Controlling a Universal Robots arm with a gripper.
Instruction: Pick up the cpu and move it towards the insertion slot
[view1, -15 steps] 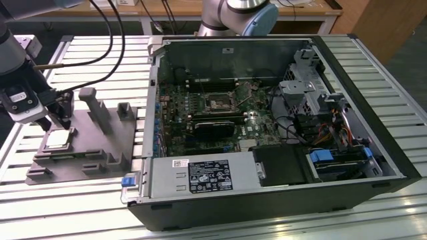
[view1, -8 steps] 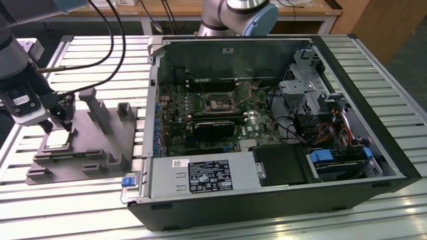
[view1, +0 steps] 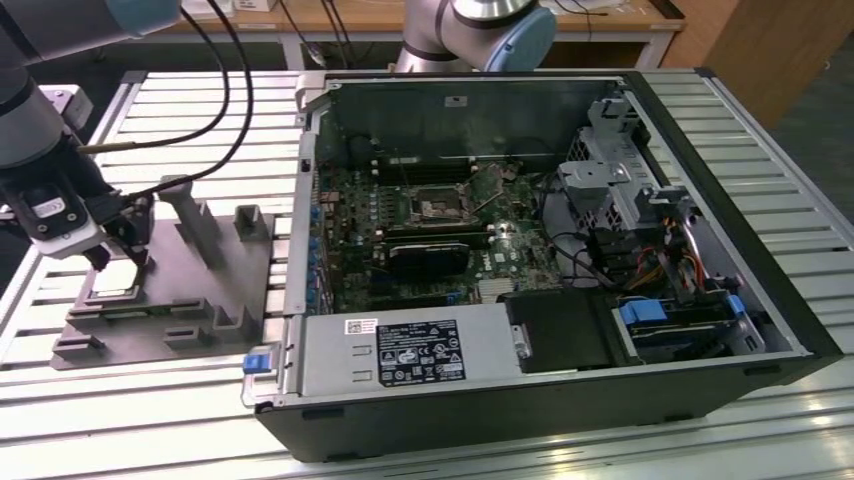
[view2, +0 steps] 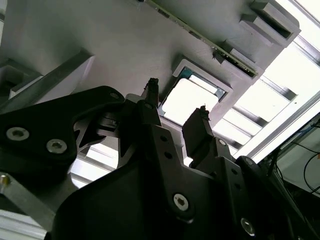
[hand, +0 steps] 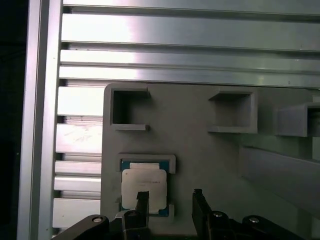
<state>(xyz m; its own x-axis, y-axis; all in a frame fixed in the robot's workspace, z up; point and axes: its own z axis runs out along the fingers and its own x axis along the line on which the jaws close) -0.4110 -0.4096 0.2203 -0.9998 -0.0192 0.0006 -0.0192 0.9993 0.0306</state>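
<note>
Black two-fingered gripper (view1: 120, 258) over a matte grey plastic fixture tray (view1: 180, 300), jaws parted and empty, flat square silver-topped cpu (hand: 144, 187) in the tray's square recess beneath the fingertips, silvery-framed insertion slot (view1: 441, 207) well off toward the exterior view's right of the tray, inside an open black computer case (view1: 534, 410)

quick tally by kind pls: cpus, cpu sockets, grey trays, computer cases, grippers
cpu: 1
cpu socket: 1
grey tray: 1
computer case: 1
gripper: 1
total: 5
</note>
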